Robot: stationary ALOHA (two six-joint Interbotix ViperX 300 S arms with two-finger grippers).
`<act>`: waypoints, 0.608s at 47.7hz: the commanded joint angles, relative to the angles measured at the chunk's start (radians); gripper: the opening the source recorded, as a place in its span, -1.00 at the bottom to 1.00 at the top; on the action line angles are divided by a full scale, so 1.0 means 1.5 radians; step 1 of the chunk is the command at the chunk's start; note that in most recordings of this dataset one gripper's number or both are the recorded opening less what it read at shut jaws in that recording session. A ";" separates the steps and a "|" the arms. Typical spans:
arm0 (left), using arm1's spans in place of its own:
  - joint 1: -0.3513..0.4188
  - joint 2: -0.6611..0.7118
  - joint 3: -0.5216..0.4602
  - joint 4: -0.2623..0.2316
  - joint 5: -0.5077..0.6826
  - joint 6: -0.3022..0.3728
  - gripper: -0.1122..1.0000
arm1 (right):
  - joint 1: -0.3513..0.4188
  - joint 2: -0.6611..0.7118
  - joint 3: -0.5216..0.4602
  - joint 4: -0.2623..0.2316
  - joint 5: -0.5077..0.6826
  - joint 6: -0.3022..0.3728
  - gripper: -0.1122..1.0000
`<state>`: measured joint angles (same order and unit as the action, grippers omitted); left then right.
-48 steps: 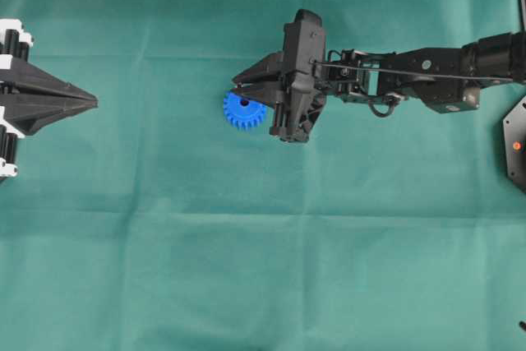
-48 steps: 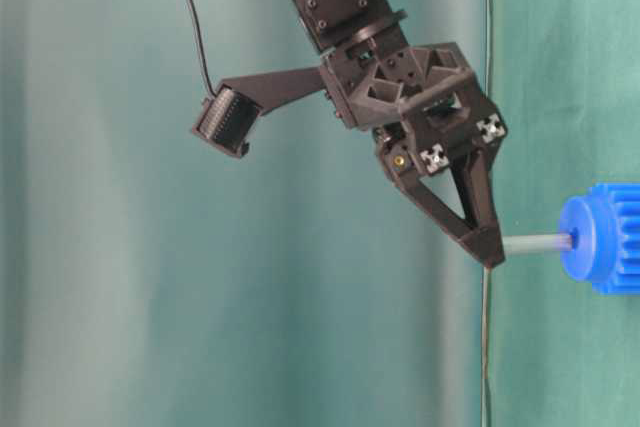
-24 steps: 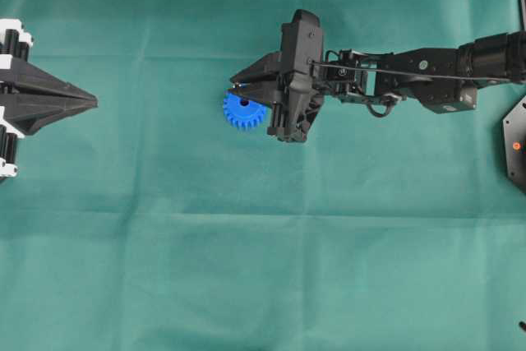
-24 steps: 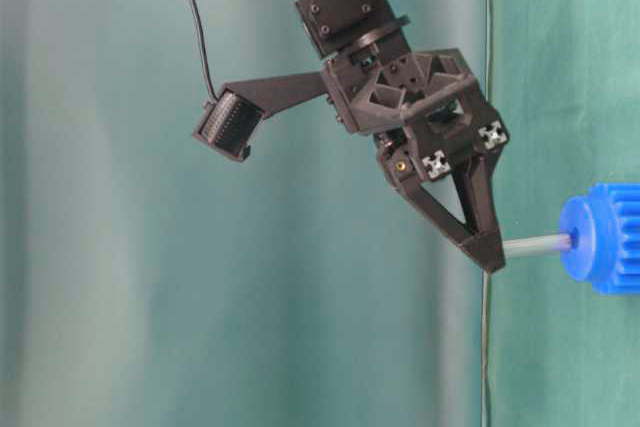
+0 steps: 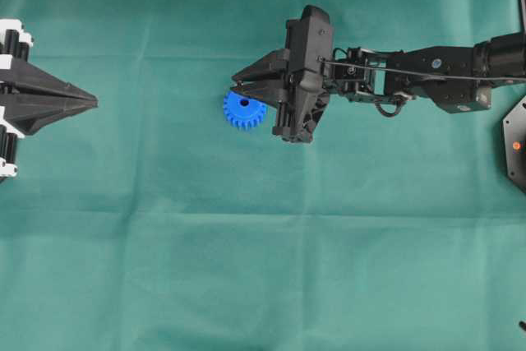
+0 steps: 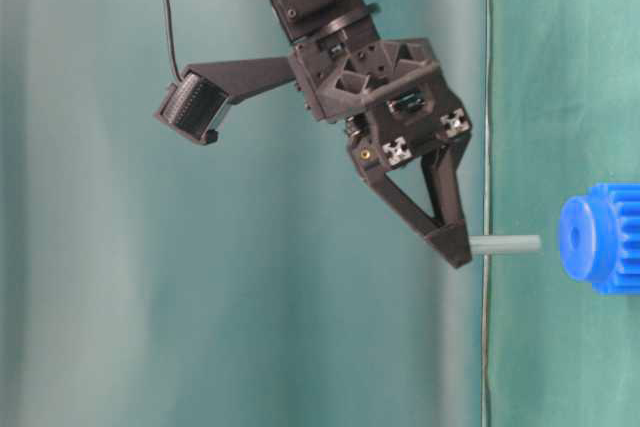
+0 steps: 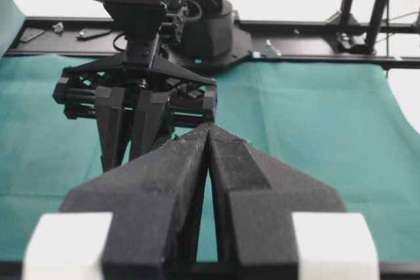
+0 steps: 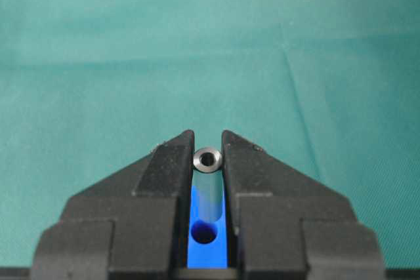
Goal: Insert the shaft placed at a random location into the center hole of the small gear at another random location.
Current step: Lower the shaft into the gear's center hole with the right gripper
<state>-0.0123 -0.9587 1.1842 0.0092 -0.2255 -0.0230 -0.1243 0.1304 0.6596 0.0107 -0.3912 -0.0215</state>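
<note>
- Silvery-grey metal, short and pin-shaped: the shaft (image 6: pixel 505 244) is pinched at one end between the narrow black fingers (image 8: pixel 167 162) of your right gripper (image 6: pixel 455 250); the right wrist view shows the jaws set close on either side of its round end.
- The shaft's free end now stands clear of the bright blue plastic toothed small gear (image 6: pixel 600 237), with a visible gap between them in the table-level view. A second ago that end sat in the gear's hub. It has come out.
- The gripper has drawn back from the gear along the line of the pin, taking the shaft with it.
- The gear itself has not shifted: it lies on the green cloth (image 5: pixel 246 244) just beside the gripper in the overhead view, its dark center hole (image 5: pixel 243 102) open and unobstructed.
- Judgement: the insertion is undone, so you must line the pin up with the hole again and press it in.
- Risk: the grip is on one end only, so the pin may tilt on contact.
- Your left gripper (image 5: pixel 94 103) rests well apart at the cloth's left edge, its jaws pressed together with nothing between them.
</note>
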 commanded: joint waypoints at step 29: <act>0.002 0.005 -0.012 0.002 -0.004 -0.002 -0.80 | 0.003 0.044 -0.006 0.003 -0.042 -0.004 -0.58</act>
<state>-0.0123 -0.9587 1.1842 0.0107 -0.2255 -0.0245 -0.1227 0.2117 0.6627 0.0123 -0.4372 -0.0215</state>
